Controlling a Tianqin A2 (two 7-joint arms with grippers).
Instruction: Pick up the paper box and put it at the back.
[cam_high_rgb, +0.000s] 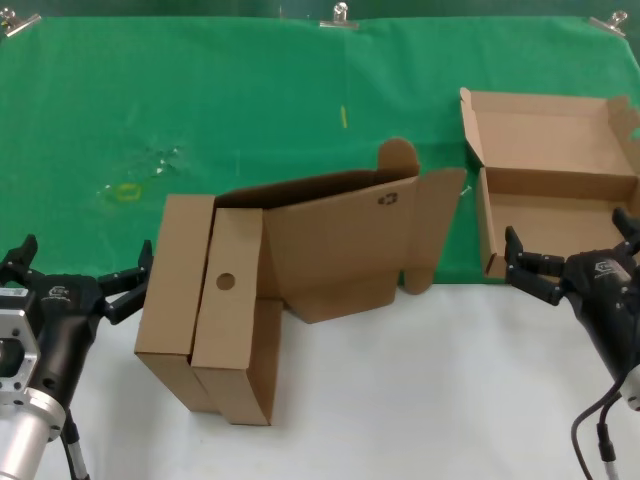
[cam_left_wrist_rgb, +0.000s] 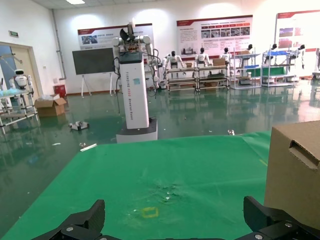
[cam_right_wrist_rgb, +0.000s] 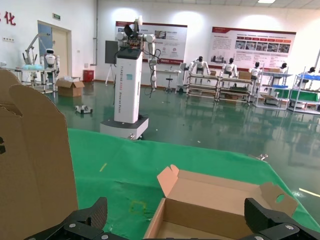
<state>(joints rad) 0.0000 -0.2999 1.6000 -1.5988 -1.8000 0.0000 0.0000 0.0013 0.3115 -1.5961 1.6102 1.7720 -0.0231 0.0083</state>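
Paper box (cam_high_rgb: 552, 180): lies open at the far right on the green cloth (cam_high_rgb: 250, 110), lid raised. Right gripper (cam_high_rgb: 572, 255): held at its near edge, fingers spread wide, nothing grasped. Left gripper (cam_high_rgb: 85, 270): placed near left, fingers wide, empty. Flat box with round hole (cam_high_rgb: 228, 315): found centre-left, just beside the left gripper. Tabbed cardboard sheet (cam_high_rgb: 350, 240): stood upright between the two boxes, near the paper box's left side.

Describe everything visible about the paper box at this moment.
The paper box is a shallow tray of plain brown corrugated cardboard, its hinged lid open and tilted back, small flaps at the lid's corners. It lies on the green cloth at the robot's right, empty. The right gripper hovers open at its near edge.
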